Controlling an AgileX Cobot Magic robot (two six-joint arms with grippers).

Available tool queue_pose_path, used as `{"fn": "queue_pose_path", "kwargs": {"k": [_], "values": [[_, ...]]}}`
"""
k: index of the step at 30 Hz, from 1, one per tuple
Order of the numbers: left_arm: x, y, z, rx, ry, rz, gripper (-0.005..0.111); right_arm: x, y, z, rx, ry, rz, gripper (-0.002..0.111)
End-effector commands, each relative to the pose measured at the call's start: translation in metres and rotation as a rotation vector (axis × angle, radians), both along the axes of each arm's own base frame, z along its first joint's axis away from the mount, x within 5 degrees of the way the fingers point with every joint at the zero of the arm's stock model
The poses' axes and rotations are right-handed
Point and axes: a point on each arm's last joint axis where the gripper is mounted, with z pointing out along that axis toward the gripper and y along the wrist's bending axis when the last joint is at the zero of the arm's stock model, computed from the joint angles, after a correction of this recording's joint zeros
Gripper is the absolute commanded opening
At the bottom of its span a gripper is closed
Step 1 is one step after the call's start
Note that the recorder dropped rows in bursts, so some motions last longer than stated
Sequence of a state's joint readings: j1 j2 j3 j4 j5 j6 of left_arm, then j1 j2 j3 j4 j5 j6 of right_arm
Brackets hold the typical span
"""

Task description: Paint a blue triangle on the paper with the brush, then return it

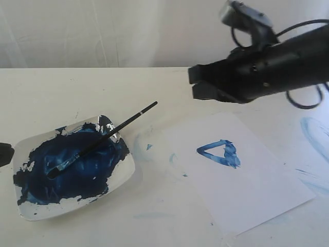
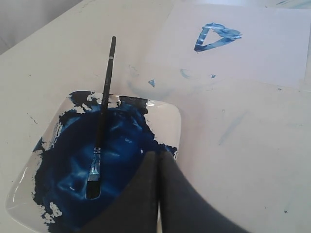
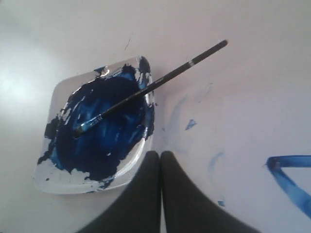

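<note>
The brush (image 1: 105,136) lies loose in the white dish (image 1: 31,212) of dark blue paint. Its bristles rest in the paint and its black handle sticks out over the far rim. It shows the same way in both wrist views (image 2: 103,97) (image 3: 146,90). The blue triangle (image 1: 220,153) (image 2: 216,37) is painted on the paper (image 1: 257,195) to the right of the dish. My right gripper (image 1: 197,82) (image 3: 160,154) hovers shut and empty above the table beyond the paper. My left gripper (image 2: 159,155) is shut and empty high above the table to the left of the dish, and only a dark sliver of it (image 1: 4,154) shows at the exterior view's left border.
Pale blue smears (image 1: 314,131) mark the table at the far right. Small blue spots (image 1: 149,146) lie between dish and paper. A white wall (image 1: 103,31) rises behind the table's far edge.
</note>
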State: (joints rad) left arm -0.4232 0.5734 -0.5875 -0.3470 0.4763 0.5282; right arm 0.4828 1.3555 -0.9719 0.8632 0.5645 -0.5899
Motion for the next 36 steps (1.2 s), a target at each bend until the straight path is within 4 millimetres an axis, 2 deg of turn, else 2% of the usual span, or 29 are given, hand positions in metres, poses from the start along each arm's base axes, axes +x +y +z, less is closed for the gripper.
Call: {"fn": "queue_pose_path", "kwargs": {"k": [1,5,9,23,26,31,36], "values": [[-0.002,0.001,-0.001,-0.008,0.002,0.002,0.0,-0.047,-0.037,0.022,-0.023,-0.238,-0.058,0.0],[-0.002,0.001,-0.001,-0.008,0.002,0.002,0.0,-0.063,-0.054,0.035,-0.021,-0.399,-0.123,0.0],[-0.002,0.001,-0.001,-0.008,0.002,0.002,0.0,-0.069,-0.057,0.041,-0.004,-0.423,-0.126,0.0],[-0.002,0.001,-0.001,-0.008,0.002,0.002,0.0,-0.073,-0.058,0.044,0.003,-0.435,-0.125,0.0],[-0.002,0.001,-0.001,-0.008,0.002,0.002,0.0,-0.091,-0.068,0.058,0.045,-0.504,-0.13,0.0],[-0.002,0.001,-0.001,-0.008,0.002,0.002,0.0,-0.15,-0.099,0.081,0.16,-0.696,-0.154,0.0],[-0.002,0.001,-0.001,-0.008,0.002,0.002,0.0,-0.198,-0.122,0.084,0.256,-0.828,-0.161,0.0]]}}
